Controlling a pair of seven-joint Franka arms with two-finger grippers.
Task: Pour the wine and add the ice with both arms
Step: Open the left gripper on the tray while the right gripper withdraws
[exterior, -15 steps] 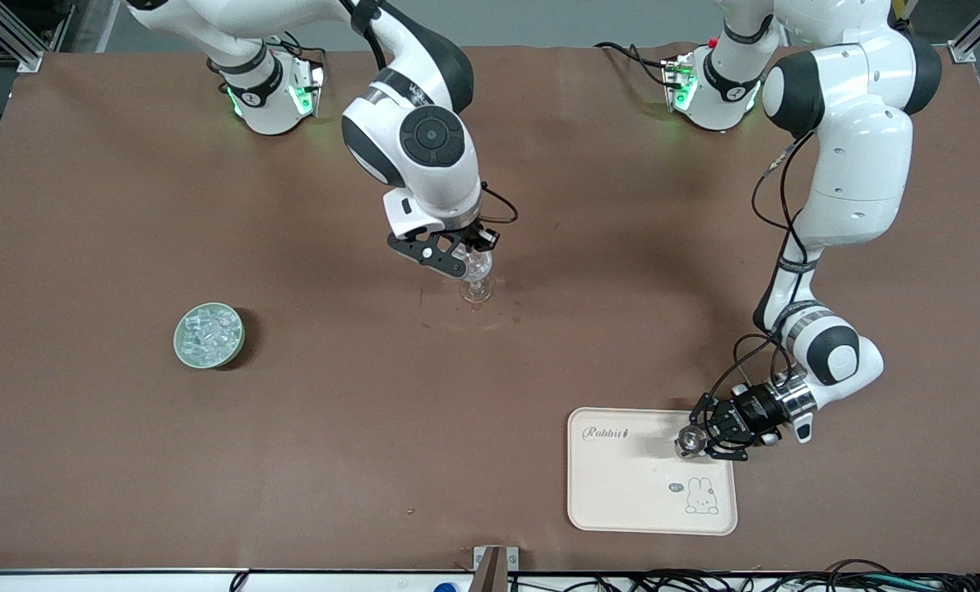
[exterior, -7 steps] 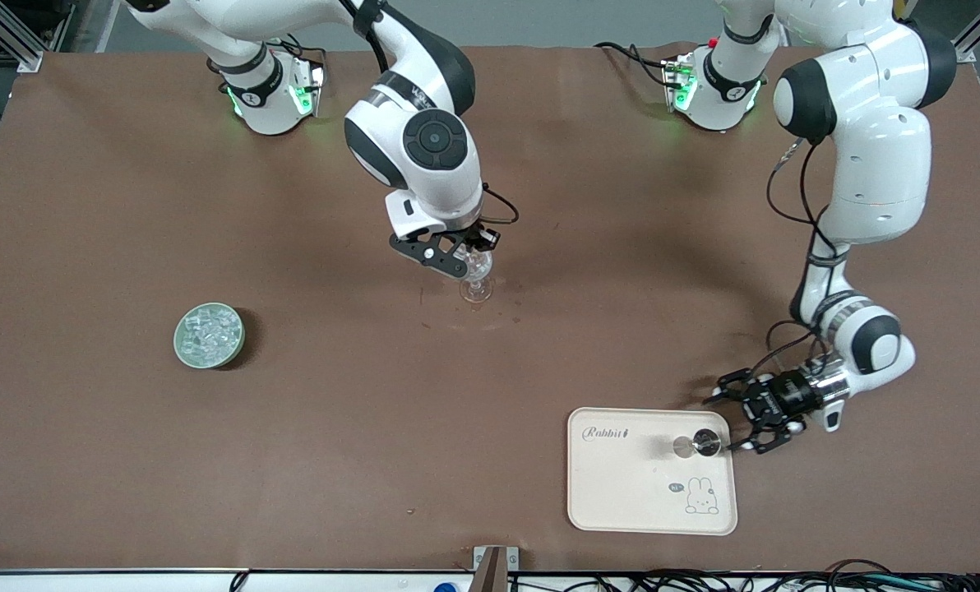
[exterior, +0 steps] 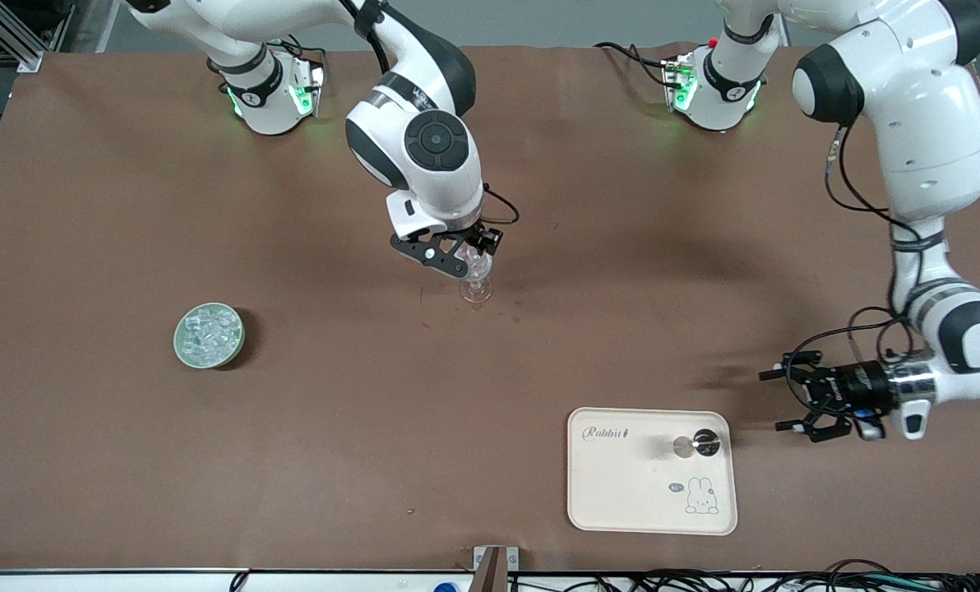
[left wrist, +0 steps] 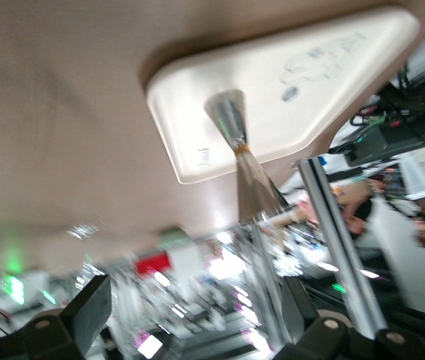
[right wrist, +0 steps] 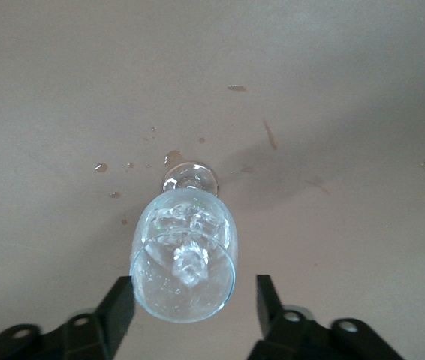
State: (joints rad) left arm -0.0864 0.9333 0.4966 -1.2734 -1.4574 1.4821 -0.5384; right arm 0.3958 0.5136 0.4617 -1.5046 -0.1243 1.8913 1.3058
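Observation:
A clear stemmed glass [exterior: 476,284] stands mid-table with ice [right wrist: 190,240] cubes in its bowl [right wrist: 184,270]. My right gripper [exterior: 471,265] hangs over it, open, one finger [right wrist: 119,307] on each side of the bowl [right wrist: 190,300]. More ice [exterior: 208,330] fills a small green bowl [exterior: 184,355] toward the right arm's end. A silver jigger [left wrist: 231,120], narrow at the waist, stands upright on the cream tray [exterior: 621,485]. My left gripper [exterior: 778,400] is open and empty beside the tray, toward the left arm's end; in its wrist view [left wrist: 194,315] nothing lies between the fingers.
A few wet drops [right wrist: 171,157] lie on the brown table round the glass's foot. The tray [left wrist: 310,67] sits close to the table's edge nearest the front camera. Cables run along that edge [exterior: 704,580].
My left gripper has opened, let go of the jigger and drawn away from the tray toward the left arm's end. My right gripper has opened round the glass.

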